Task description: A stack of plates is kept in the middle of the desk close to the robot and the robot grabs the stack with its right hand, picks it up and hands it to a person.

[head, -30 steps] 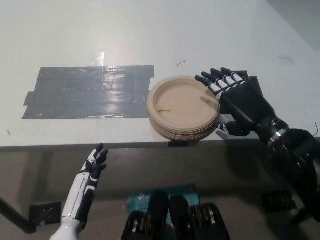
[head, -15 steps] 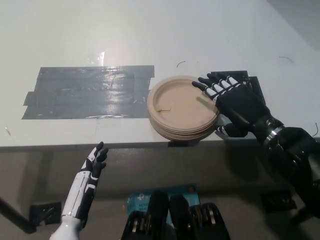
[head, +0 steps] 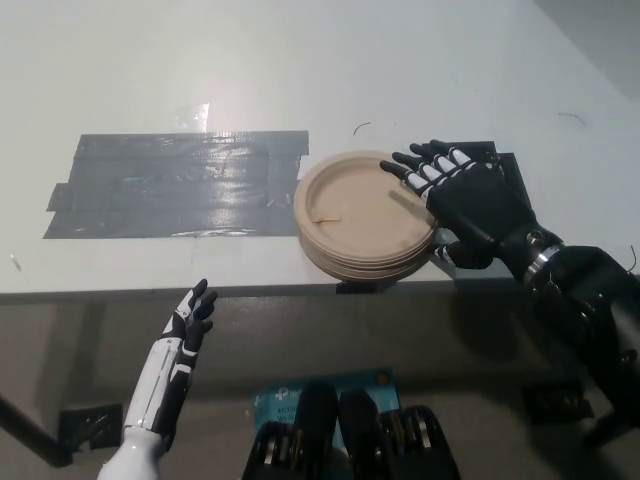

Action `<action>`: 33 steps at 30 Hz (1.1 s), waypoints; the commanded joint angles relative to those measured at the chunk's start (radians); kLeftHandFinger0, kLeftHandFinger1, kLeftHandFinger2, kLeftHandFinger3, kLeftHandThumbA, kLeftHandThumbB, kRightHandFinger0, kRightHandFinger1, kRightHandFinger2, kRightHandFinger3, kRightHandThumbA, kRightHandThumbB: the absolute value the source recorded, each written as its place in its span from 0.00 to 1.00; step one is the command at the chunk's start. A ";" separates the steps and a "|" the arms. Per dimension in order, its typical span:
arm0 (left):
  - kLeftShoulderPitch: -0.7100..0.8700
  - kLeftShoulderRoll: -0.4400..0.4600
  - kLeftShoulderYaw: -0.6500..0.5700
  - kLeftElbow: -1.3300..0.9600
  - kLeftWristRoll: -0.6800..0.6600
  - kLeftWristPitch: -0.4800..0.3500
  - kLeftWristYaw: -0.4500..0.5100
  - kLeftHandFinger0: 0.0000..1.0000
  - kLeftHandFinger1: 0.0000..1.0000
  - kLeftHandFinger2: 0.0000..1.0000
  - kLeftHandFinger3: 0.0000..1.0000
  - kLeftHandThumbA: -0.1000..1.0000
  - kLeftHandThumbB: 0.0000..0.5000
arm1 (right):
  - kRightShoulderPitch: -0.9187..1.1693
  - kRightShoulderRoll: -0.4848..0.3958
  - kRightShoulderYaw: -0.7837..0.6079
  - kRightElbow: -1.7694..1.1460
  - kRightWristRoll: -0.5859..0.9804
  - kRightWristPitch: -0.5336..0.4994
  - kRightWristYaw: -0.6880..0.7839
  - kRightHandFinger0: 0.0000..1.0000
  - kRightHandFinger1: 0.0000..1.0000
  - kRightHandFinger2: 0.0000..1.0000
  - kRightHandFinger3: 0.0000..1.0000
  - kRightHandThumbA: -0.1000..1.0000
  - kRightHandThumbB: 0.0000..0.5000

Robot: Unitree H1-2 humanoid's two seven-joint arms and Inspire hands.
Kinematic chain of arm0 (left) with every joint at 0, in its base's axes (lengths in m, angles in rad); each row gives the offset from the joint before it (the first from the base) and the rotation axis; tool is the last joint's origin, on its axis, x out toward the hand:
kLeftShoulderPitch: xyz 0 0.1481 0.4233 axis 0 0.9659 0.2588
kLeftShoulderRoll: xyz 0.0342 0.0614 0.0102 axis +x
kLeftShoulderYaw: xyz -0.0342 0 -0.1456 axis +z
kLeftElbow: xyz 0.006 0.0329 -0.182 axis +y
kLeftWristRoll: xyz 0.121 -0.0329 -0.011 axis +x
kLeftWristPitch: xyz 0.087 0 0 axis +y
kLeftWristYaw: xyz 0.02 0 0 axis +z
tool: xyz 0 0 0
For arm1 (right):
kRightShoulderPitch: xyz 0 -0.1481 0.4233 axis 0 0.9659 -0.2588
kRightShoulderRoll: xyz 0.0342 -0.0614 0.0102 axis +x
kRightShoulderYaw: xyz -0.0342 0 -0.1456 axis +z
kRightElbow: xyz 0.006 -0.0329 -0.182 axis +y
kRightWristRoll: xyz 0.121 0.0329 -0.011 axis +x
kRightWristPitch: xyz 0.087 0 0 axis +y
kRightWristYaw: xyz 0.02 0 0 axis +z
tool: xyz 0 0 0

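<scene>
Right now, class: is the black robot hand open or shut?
Open. The right robot hand has fingers spread over the plates' right rim, not closed on them.

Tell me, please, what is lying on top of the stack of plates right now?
The right hand reaches over the right rim of the stack of plates; its fingers overlap the top plate. The rim beneath them is hidden.

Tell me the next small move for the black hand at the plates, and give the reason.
Probably close the right hand on the stack of plates. Its fingers are spread over the stack's right rim and the thumb sits low beside the edge, but nothing is clamped yet. The left hand is held open in the air in front of the desk edge.
</scene>
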 commanded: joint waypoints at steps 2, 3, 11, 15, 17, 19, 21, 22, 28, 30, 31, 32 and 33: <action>-0.016 0.009 0.001 -0.030 0.009 -0.004 -0.007 1.00 1.00 1.00 1.00 1.00 0.00 | -0.061 -0.002 0.003 0.020 -0.017 -0.025 -0.023 1.00 1.00 1.00 1.00 0.90 1.00; -0.016 0.010 0.000 -0.031 0.009 -0.003 -0.008 1.00 1.00 1.00 1.00 1.00 0.00 | -0.061 0.000 0.004 0.025 -0.018 -0.026 -0.025 1.00 1.00 1.00 1.00 0.90 1.00; -0.020 0.009 0.000 -0.030 0.007 -0.001 -0.008 1.00 1.00 1.00 1.00 1.00 0.00 | -0.071 0.015 0.024 0.043 -0.023 -0.024 0.002 1.00 1.00 1.00 1.00 0.90 1.00; -0.024 0.009 0.000 -0.034 0.005 0.006 -0.009 1.00 1.00 1.00 1.00 1.00 0.00 | -0.082 0.019 0.053 0.068 -0.036 -0.026 0.020 1.00 1.00 1.00 1.00 0.92 1.00; -0.027 0.011 0.001 -0.032 0.006 0.006 -0.009 1.00 1.00 1.00 1.00 1.00 0.00 | -0.084 0.020 0.065 0.067 -0.034 -0.022 0.034 1.00 1.00 1.00 1.00 0.92 1.00; -0.030 0.011 -0.001 -0.029 0.008 0.002 -0.008 1.00 1.00 1.00 1.00 1.00 0.00 | -0.084 0.018 0.072 0.061 -0.033 -0.013 0.052 1.00 1.00 1.00 1.00 0.91 1.00; -0.031 0.012 -0.002 -0.030 0.010 0.002 -0.008 1.00 1.00 1.00 1.00 1.00 0.00 | -0.083 0.021 0.079 0.058 -0.036 -0.005 0.069 1.00 1.00 1.00 1.00 0.89 1.00; -0.030 0.012 -0.002 -0.030 0.011 0.002 -0.008 1.00 1.00 1.00 1.00 1.00 0.00 | -0.083 0.022 0.080 0.059 -0.037 -0.006 0.069 1.00 1.00 1.00 1.00 0.89 1.00; -0.031 0.010 -0.003 -0.031 0.010 0.007 -0.006 1.00 1.00 1.00 1.00 1.00 0.00 | -0.083 0.031 0.086 0.067 -0.047 -0.008 0.056 1.00 1.00 1.00 1.00 0.87 1.00; -0.032 0.011 -0.004 -0.031 0.012 0.007 -0.007 1.00 1.00 1.00 1.00 1.00 0.00 | -0.084 0.034 0.088 0.072 -0.053 -0.008 0.048 1.00 1.00 1.00 1.00 0.86 1.00; -0.032 0.012 -0.004 -0.031 0.012 0.006 -0.007 1.00 1.00 1.00 1.00 1.00 0.00 | -0.087 0.037 0.090 0.079 -0.058 -0.008 0.043 1.00 1.00 1.00 1.00 0.88 1.00; -0.033 0.012 -0.003 -0.031 0.011 0.005 -0.007 1.00 1.00 1.00 1.00 1.00 0.00 | -0.089 0.039 0.092 0.083 -0.060 -0.009 0.041 1.00 1.00 1.00 1.00 0.89 1.00; -0.032 0.012 -0.003 -0.031 0.011 0.005 -0.007 1.00 1.00 1.00 1.00 1.00 0.00 | -0.090 0.044 0.093 0.087 -0.062 -0.006 0.044 1.00 1.00 1.00 1.00 0.89 1.00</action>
